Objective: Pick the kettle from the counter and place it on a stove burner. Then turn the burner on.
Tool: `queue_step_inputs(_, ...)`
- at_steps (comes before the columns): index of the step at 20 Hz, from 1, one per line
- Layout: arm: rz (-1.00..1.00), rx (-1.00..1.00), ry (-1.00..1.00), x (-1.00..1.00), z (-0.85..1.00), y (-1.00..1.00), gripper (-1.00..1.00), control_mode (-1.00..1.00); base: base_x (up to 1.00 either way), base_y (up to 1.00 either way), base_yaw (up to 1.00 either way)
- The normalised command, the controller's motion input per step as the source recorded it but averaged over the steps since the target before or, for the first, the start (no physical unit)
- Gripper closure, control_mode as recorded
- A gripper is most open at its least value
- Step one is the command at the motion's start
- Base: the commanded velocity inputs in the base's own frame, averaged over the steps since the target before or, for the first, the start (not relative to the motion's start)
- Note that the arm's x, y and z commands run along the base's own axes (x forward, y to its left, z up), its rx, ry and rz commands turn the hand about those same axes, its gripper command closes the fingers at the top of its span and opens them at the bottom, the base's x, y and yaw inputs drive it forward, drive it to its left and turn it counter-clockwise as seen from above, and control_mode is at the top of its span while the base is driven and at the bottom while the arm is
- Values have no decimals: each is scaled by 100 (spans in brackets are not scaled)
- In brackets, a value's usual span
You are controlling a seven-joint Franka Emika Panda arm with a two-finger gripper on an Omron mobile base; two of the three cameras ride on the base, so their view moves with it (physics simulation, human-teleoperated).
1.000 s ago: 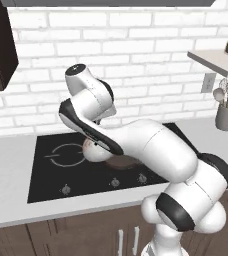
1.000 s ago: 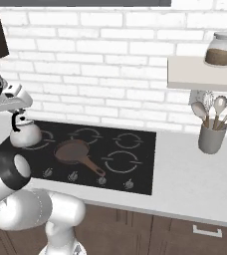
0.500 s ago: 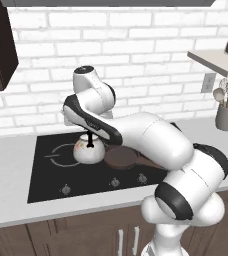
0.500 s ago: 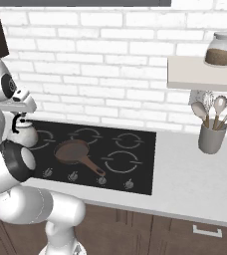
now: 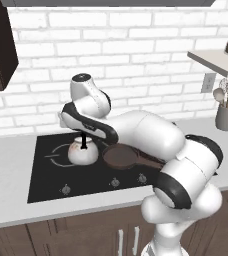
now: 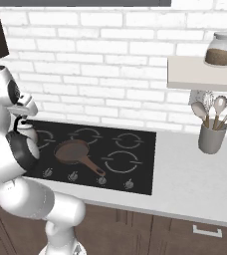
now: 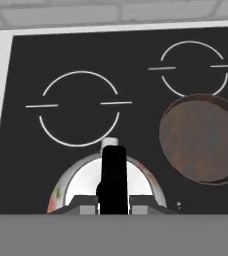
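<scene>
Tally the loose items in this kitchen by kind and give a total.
Kettle: 1
Frying pan: 1
Glass jar: 1
Utensil holder: 1
Total: 4

Since the earlier frames the white arm has swung leftward across the black glass cooktop, carrying the small round silvery-white kettle with it. The kettle has moved from just beside the round brown frying pan to the left part of the cooktop, and appears lower. The end effector remains closed on the kettle's black handle.
</scene>
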Motion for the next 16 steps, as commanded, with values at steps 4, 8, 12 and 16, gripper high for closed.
queue_step_inputs(4, -3, 0, 0, 53, -9, 36, 100, -100, 0, 0, 0)
queue_step_inputs(8, -4, 0, 0, 58, -7, 35, 100, -100, 0, 0, 0)
queue_step_inputs(12, -4, 0, 0, 59, -6, 33, 100, -100, 0, 0, 0)
queue_step_inputs(16, -1, 0, 0, 59, -8, 23, 100, -100, 0, 0, 0)
